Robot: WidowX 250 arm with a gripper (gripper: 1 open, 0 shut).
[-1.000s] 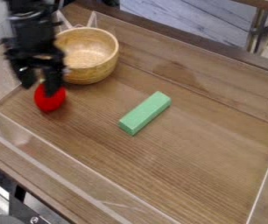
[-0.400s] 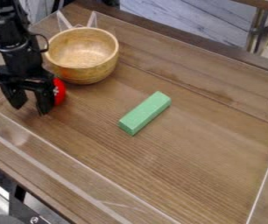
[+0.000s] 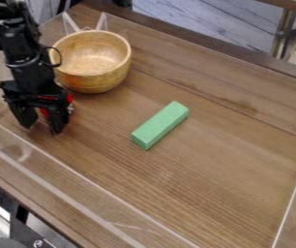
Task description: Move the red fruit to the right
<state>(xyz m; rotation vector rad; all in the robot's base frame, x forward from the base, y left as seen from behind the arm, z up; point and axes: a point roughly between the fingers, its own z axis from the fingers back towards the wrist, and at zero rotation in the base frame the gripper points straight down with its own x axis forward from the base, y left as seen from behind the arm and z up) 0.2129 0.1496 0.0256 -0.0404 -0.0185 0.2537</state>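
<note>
Single view from above and to one side of a wooden table (image 3: 202, 165). The red fruit (image 3: 64, 98) lies at the left of the frame, just below and left of the wooden bowl (image 3: 93, 60). Only small red patches of it show, between the fingers and at the right side of the gripper (image 3: 44, 117); the rest is hidden behind the dark fingers (image 3: 58, 118). Its leafy top cannot be seen, so neither the way it points nor any long axis can be told.

The gripper points down at the table, its 2 fingers apart with a clear gap between them. They stand beside or partly round the fruit; which of the 2 cannot be told from this angle, nor whether a finger touches it.

The arm (image 3: 19, 44) rises to the upper left and is cut off by the top edge of the frame.

The green block (image 3: 160, 124) lies near the centre, well apart from the fruit, its long axis running from lower left to upper right.

A clear wall (image 3: 21, 155) borders the table at lower left; its edges are hard to trace.
</note>
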